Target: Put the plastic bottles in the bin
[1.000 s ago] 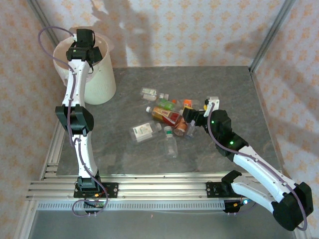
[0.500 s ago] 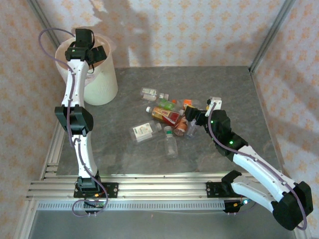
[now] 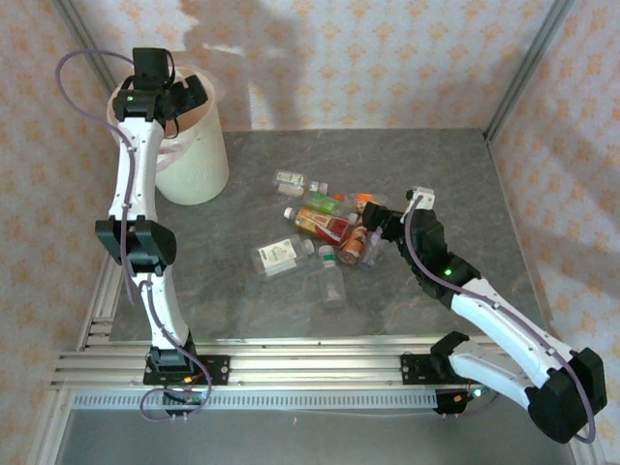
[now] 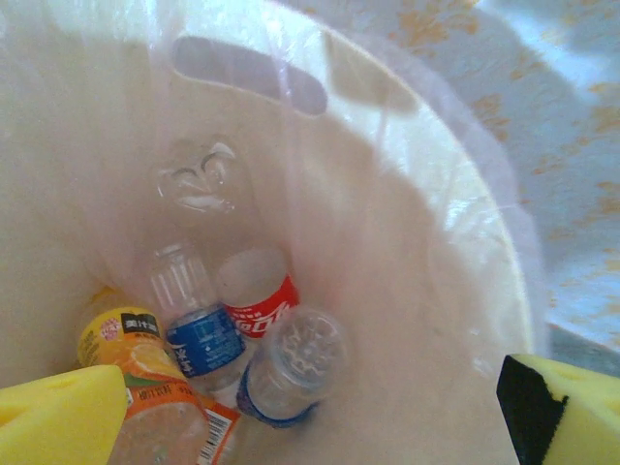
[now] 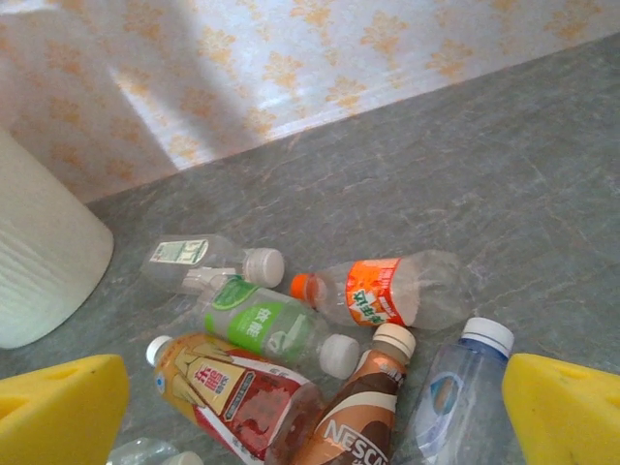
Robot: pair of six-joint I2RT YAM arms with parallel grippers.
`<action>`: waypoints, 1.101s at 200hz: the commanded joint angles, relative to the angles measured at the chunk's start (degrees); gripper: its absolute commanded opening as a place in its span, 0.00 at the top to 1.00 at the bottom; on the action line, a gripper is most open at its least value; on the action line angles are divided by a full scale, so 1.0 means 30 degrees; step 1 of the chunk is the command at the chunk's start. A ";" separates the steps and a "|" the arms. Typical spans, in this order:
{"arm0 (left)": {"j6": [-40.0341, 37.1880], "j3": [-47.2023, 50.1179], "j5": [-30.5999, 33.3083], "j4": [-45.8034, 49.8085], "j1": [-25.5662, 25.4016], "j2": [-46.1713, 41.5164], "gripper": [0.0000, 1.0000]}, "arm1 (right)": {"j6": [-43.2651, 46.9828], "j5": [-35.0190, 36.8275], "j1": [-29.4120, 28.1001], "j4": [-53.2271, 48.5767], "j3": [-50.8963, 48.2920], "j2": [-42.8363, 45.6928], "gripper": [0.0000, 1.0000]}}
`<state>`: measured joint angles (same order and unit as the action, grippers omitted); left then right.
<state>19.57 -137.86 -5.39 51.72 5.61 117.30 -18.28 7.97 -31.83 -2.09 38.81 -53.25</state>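
My left gripper hangs open over the mouth of the bin, a cream bucket with a thin bag liner. In the left wrist view its yellow pads stand wide apart with nothing between them. Below lie several plastic bottles: a clear one with a blue band, a red-labelled one and an orange-labelled one. My right gripper is open just above the pile of plastic bottles on the table. Between its pads show a brown Nescafe bottle, a red-and-yellow one and a blue-capped clear one.
A green-labelled bottle, an orange-capped one and a white-capped clear one lie further out. Loose clear bottles lie left of the pile. The bin's side stands far left. Papered walls and metal posts close in the grey table.
My left gripper has opened wide over the bin and its arm has swung a little to the left. My right gripper has crept slightly back from the pile, still open.
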 commanded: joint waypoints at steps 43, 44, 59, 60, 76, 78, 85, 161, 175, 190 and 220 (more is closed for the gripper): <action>0.0298 0.2700 -0.2830 -0.2308 -0.1630 -0.4042 0.00 | -0.4787 0.3895 -0.0054 -0.2850 0.0023 -0.0529 0.01; 0.0300 0.2765 -0.2875 -0.2362 -0.1676 -0.4080 0.00 | -0.4839 0.3872 -0.0068 -0.2938 0.0033 -0.0559 0.01; 0.0271 0.4290 -0.3650 -0.3340 -0.2132 -0.5094 0.00 | -0.5547 0.3449 0.0069 -0.4183 0.0196 -0.0914 0.01; 0.0272 0.4395 -0.3710 -0.3406 -0.2176 -0.5162 0.00 | -0.5586 0.3371 0.0096 -0.4234 0.0207 -0.0942 0.01; 0.0240 0.5726 -0.3902 -0.4164 -0.2762 -0.6211 0.00 | -0.5873 0.1445 0.0400 -0.4788 0.0104 -0.1314 0.00; 0.0242 0.5875 -0.3913 -0.4216 -0.2832 -0.6362 0.00 | -0.5884 0.1197 0.0420 -0.4784 0.0065 -0.1356 0.00; 0.0236 0.6357 -0.3985 -0.4465 -0.3070 -0.6776 0.00 | -0.5897 0.0384 0.0478 -0.4899 -0.0056 -0.1504 0.00; 0.3051 1.1665 -0.7787 -0.7714 -0.5179 -1.0188 0.00 | -0.7081 -0.2157 0.0651 -0.6774 -0.0221 -0.3949 0.12; 0.3162 1.2728 -0.7345 -0.8080 -0.6065 -1.0729 0.00 | -0.6880 -0.2494 0.0651 -0.6185 -0.0293 -0.4385 0.14; 0.3376 1.3616 -0.6931 -0.8130 -0.6929 -1.1021 0.00 | -0.6602 -0.3329 0.0651 -0.4914 -0.0498 -0.4754 0.17; 0.3465 1.4889 -0.6057 -0.7900 -0.8039 -1.1318 0.00 | -0.7255 -0.3212 0.0638 -0.4537 -0.0441 -0.6059 0.25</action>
<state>28.69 -95.72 -25.45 29.89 -17.02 85.06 -38.63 -1.34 -30.15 -17.61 38.02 -68.86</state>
